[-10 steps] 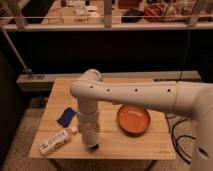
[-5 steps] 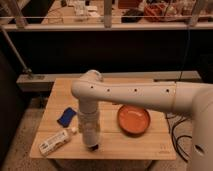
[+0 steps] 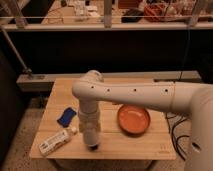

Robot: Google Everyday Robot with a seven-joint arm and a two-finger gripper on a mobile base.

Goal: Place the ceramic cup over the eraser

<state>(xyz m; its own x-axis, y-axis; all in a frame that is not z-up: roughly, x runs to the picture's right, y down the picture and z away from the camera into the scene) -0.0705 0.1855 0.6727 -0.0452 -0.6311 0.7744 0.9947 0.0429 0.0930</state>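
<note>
— Leaving aside the jaws, which I cannot make out, nothing much is changing since a second ago; the arm (image 3: 135,95) is keeping the same bend, its wrist is still pointing straight down at the front left part of the desk (image 3: 150,145), and the bowl, bottle and eraser are lying where they were.

— Where is the gripper (image 3: 91,145) sitting now?

— It is hanging at the bottom of the wrist, over the wood near the front edge, just to the right of the white labelled bottle (image 3: 56,141); whether its dark tip is touching the desk or clear of it, I cannot tell.

— Are the jaws open, closed, or gripping something?

— I cannot tell; the end of the wrist is showing only as a dark patch.

— And the ceramic cup and the eraser?

— The eraser is showing to the left, but the cup is not showing as a thing of its own; if it is there, it is hiding behind or under the wrist, and I cannot say more.

— What else is lying on the desk?

— An orange bowl (image 3: 133,120) is sitting to the right of the wrist, near it but apart; the blue eraser (image 3: 66,116) is lying to the left, behind the bottle; the bottle is lying on its side, tilted, cap end toward the wrist.
</note>
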